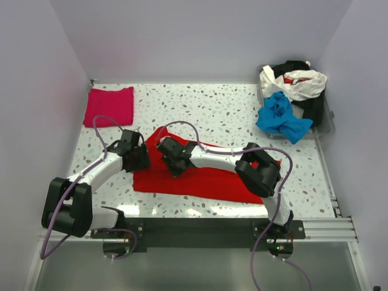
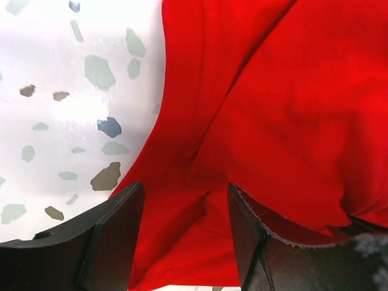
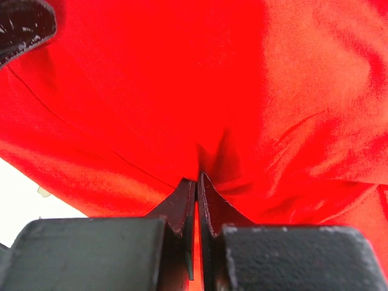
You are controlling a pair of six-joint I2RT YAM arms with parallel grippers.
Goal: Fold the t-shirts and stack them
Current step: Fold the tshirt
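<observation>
The white speckled stone-pattern table (image 1: 230, 115) is being used as the folding surface. Its near middle is being covered by the large bright red cotton t-shirt (image 1: 209, 182), which is being kept spread fairly flat between the two arms so that a fold can be made.

At the far right, a clear plastic bin (image 1: 330, 118) is being used to hold the unfolded heap. A crumpled bright blue t-shirt (image 1: 280, 118) is being left draped over its near rim, with a white t-shirt (image 1: 300, 85) and a black t-shirt (image 1: 314, 109) bundled behind it, presumably being kept there until their turn.

In the far left corner, a magenta-pink t-shirt (image 1: 110, 106) is being kept as a neat folded rectangle, well apart from the red one. It is likely being treated as the base of the stack.

The right gripper (image 3: 197, 188) is being held clenched on a pinch of the red cloth towards the shirt's left part. The fabric is being puckered at the closed tips, probably so that this portion can be lifted and carried over.

The left gripper (image 2: 185, 200) is being held with its jaws parted, astride the shirt's left edge where cloth meets table. Nothing is being gripped by it, and it appears to be placed there to take that edge so the fold is drawn evenly.
</observation>
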